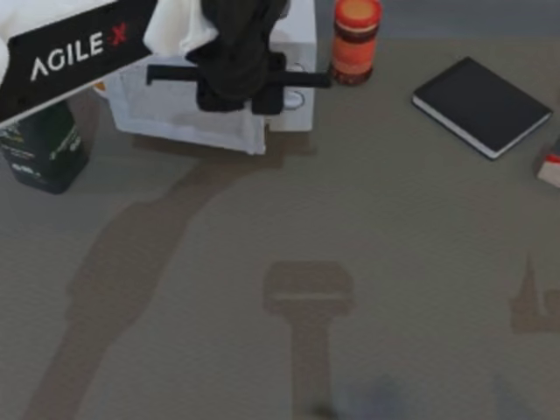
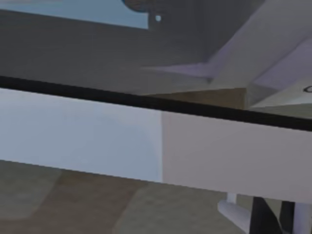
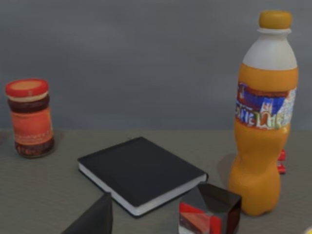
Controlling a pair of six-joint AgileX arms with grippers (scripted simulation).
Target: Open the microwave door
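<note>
The white microwave (image 1: pixel 295 35) stands at the back of the table, left of centre. Its microwave door (image 1: pixel 188 114) is swung out from the body toward the table's front. My left gripper (image 1: pixel 241 87) hangs over the door's free edge, beside the control panel. In the left wrist view the door (image 2: pixel 97 131) fills the middle, and the pale interior (image 2: pixel 234 44) shows past its dark top edge. The left gripper (image 2: pixel 277 217) is shut on the thin white handle (image 2: pixel 236 210), its dark fingers close together. My right gripper (image 3: pixel 156 230) is parked off the table's right, with one finger (image 3: pixel 95 219) showing far to one side.
A red-lidded jar (image 1: pixel 354 39) stands right of the microwave. A black book (image 1: pixel 481 105) lies at the back right, with a small red and dark block (image 1: pixel 551 166) at the right edge. A dark green box (image 1: pixel 44 149) stands at the left. An orange drink bottle (image 3: pixel 265 122) stands near the right gripper.
</note>
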